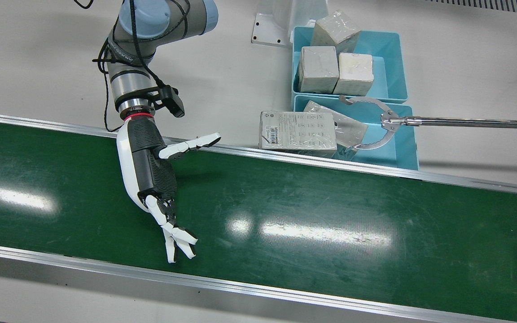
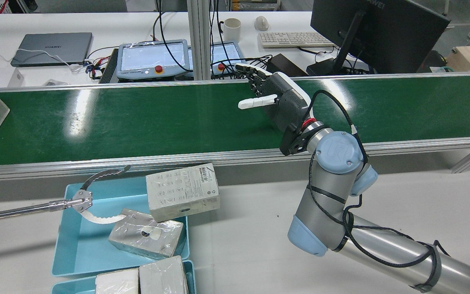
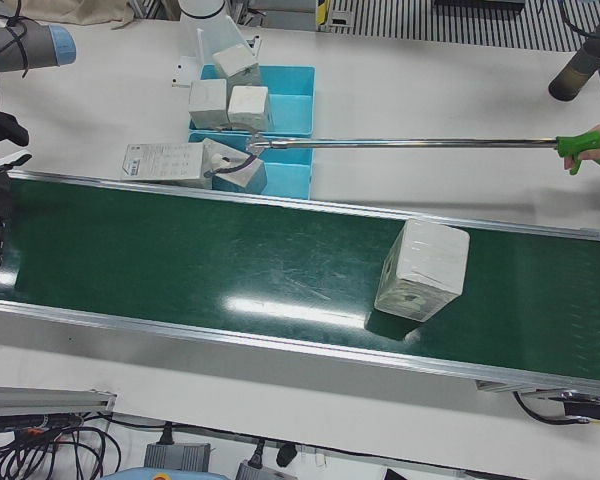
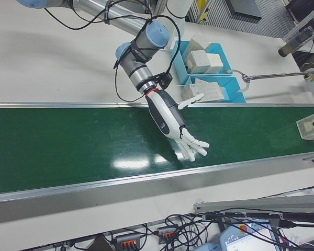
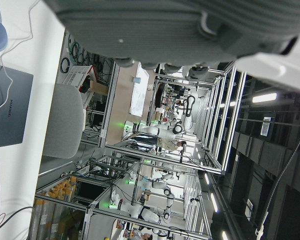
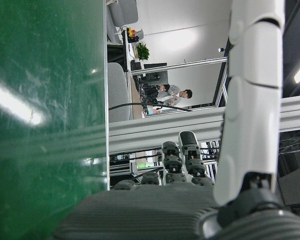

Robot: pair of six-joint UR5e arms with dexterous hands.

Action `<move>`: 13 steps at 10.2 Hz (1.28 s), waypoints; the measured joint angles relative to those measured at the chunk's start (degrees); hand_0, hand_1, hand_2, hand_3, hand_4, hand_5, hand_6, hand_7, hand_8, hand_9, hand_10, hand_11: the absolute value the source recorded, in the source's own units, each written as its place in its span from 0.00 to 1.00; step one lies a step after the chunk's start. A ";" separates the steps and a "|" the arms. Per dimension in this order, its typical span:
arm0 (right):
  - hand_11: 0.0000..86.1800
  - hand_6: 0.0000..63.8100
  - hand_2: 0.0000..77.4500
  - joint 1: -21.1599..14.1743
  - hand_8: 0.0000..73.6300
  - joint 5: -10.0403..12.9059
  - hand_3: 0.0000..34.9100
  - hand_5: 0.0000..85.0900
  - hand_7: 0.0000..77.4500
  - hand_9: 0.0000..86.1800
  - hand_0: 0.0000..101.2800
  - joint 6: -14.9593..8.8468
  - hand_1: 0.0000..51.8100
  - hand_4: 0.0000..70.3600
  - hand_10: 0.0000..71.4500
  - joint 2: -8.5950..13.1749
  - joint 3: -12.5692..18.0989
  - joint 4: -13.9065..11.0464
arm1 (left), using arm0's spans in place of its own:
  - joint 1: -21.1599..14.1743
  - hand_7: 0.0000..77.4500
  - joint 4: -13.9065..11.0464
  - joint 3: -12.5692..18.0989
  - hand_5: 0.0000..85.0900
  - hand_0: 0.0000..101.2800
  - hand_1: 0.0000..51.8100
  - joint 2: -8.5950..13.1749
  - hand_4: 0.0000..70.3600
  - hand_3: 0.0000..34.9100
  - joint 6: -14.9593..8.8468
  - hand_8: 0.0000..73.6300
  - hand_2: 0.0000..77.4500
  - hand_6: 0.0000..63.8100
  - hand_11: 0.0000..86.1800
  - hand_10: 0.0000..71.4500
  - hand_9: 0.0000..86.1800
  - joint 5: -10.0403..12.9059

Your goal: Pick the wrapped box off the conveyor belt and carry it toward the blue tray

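- Right hand (image 1: pixel 151 172): hovers low over the conveyor belt (image 1: pixel 330 206), fingers spread wide and holding nothing, palm turned along the belt, apparently to receive an arriving load.
- Wrapped box (image 3: pixel 422 270): stands on the belt well apart from the right hand, toward the end before the left arm.
- Blue tray (image 1: pixel 404 148): lies beside the belt's robot-side edge, already holding wrapped boxes; a reacher tool (image 1: pixel 465 121) extends over it.
- Left hand (image 5: pixel 190 25): its fingers are open.
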 joint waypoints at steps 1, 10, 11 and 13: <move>0.01 0.07 0.06 -0.07 0.00 0.00 0.04 0.22 0.06 0.03 0.47 0.00 0.26 0.14 0.00 -0.03 -0.12 0.10 | 0.00 0.01 0.00 0.00 0.01 0.00 0.00 0.00 0.00 0.00 0.00 0.01 0.01 0.01 0.01 0.01 0.01 0.00; 0.01 0.07 0.07 -0.44 0.00 0.10 0.00 0.22 0.08 0.03 0.47 0.18 0.24 0.15 0.00 -0.05 -0.54 0.20 | 0.00 0.01 0.00 0.00 0.01 0.00 0.00 0.00 0.00 0.00 0.00 0.01 0.01 0.01 0.01 0.01 0.01 0.00; 0.01 0.07 0.07 -0.43 0.00 0.06 0.00 0.22 0.07 0.03 0.47 0.29 0.24 0.15 0.00 -0.25 -0.53 0.20 | 0.00 0.01 0.00 0.00 0.01 0.00 0.00 0.00 0.00 0.00 0.00 0.01 0.01 0.00 0.01 0.01 0.01 0.00; 0.01 0.07 0.06 -0.34 0.00 -0.02 0.00 0.22 0.06 0.03 0.47 0.56 0.24 0.14 0.00 -0.46 0.22 0.20 | 0.00 0.01 0.00 0.00 0.01 0.00 0.00 0.00 0.00 0.00 0.00 0.01 0.01 0.01 0.01 0.01 0.01 0.00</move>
